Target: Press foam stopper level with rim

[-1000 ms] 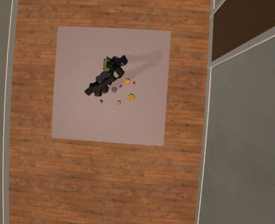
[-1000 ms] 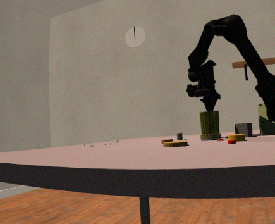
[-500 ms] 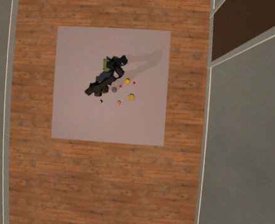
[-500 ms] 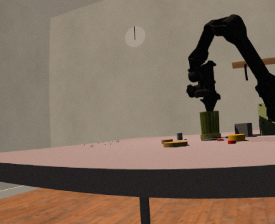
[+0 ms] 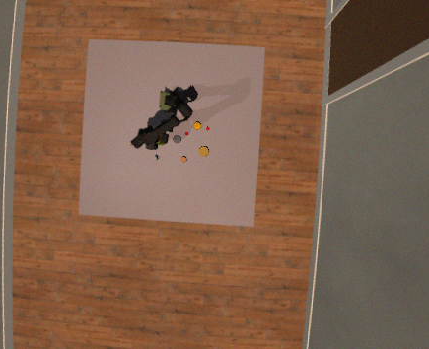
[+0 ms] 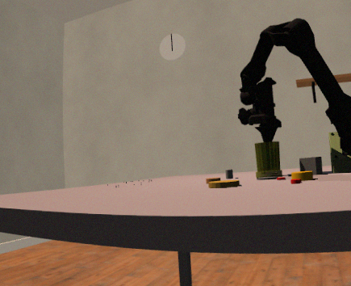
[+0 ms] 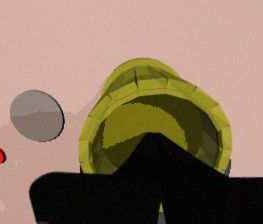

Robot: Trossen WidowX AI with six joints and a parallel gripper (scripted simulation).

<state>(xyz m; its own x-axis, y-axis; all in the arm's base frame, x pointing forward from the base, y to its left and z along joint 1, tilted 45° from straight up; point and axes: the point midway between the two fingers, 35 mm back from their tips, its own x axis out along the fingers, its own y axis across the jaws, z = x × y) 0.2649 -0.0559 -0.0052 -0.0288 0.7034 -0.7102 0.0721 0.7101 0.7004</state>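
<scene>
Wrist view: the stopper (image 7: 142,125) is being pressed below the jar (image 7: 218,120) rim by the closed, empty claw (image 7: 154,142), used as a blunt plunger directly above.

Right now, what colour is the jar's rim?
Olive yellow-green, same as the jar wall; the wrist view shows it best.

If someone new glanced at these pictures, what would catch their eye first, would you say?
Most likely the black arm arching over the table, its shut gripper pointing straight down into the upright olive jar. From the wrist, the dark fingers reach inside the jar's rim onto the yellow-green foam stopper. Small yellow discs and a grey block lie scattered nearby.
</scene>
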